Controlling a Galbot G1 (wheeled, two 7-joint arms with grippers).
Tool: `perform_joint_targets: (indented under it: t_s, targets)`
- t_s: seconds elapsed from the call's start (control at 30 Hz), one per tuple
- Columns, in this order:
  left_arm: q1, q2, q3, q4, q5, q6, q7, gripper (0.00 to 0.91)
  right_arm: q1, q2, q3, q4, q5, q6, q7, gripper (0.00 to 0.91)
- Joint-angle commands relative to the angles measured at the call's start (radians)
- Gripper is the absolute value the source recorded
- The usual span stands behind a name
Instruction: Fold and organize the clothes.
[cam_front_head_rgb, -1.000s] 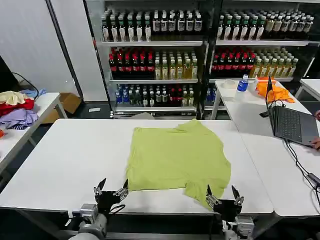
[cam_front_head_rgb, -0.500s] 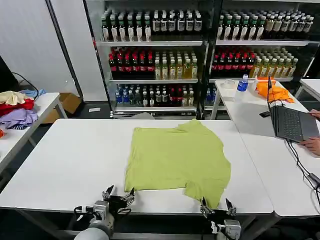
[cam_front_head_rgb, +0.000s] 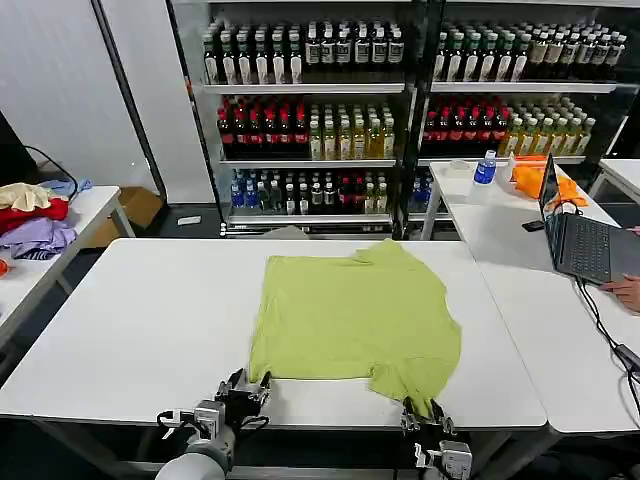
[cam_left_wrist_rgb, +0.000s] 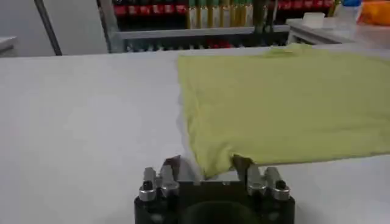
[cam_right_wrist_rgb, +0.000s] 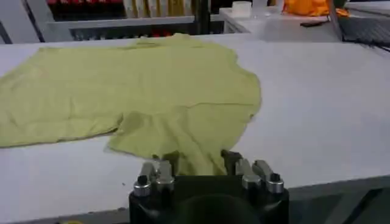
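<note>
The clothes are one lime yellow-green T-shirt (cam_front_head_rgb: 355, 315) lying spread flat on the white table (cam_front_head_rgb: 140, 320), neck toward the right. My left gripper (cam_front_head_rgb: 246, 386) stands open at the shirt's near left corner (cam_left_wrist_rgb: 210, 165), and that corner lies between its fingers (cam_left_wrist_rgb: 172, 165). My right gripper (cam_front_head_rgb: 423, 415) is open at the table's front edge, with the rumpled near right sleeve (cam_right_wrist_rgb: 195, 152) reaching in between its fingers (cam_right_wrist_rgb: 228, 158). Both grippers sit low, at table height.
A side table at the left holds a red, purple and cream garment pile (cam_front_head_rgb: 32, 215). The right table carries a laptop (cam_front_head_rgb: 590, 245), an orange cloth (cam_front_head_rgb: 535, 180), a water bottle (cam_front_head_rgb: 486, 166) and a cable (cam_front_head_rgb: 600, 330). Drink shelves (cam_front_head_rgb: 310, 110) stand behind.
Both grippers have dropped lower and moved in to the shirt's near edge, so its left corner and right sleeve now lie between the fingers. The shirt itself has not moved.
</note>
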Motion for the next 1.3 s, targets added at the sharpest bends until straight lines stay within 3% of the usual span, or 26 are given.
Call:
perform_joint_targets:
  t_s: [0.03, 0.5, 0.7, 0.97, 1.3]
  targets:
    - [0.005, 0.005, 0.004, -0.002, -0.01, 0.014, 0.004, 0.02, -0.006, 0.003, -0.005, 0.016, 0.028, -0.012, 0.002, 0.0]
    - [0.145, 0.055, -0.083, -0.224, -0.026, 0.009, 0.01, 0.02, -0.155, -0.032, 0.016, 0.258, -0.03, 0.026, -0.032, 0.0]
    - [0.199, 0.097, -0.13, -0.322, -0.038, 0.014, 0.01, 0.02, -0.196, -0.081, 0.085, 0.329, -0.031, 0.049, -0.06, 0.0]
    - [0.137, 0.164, -0.118, -0.299, -0.072, 0.013, 0.017, 0.02, -0.087, -0.13, 0.094, 0.284, -0.042, 0.092, -0.09, 0.0]
    - [-0.02, 0.19, -0.027, -0.144, -0.073, -0.019, 0.062, 0.02, 0.157, -0.235, 0.077, 0.073, -0.054, 0.122, -0.104, 0.0]
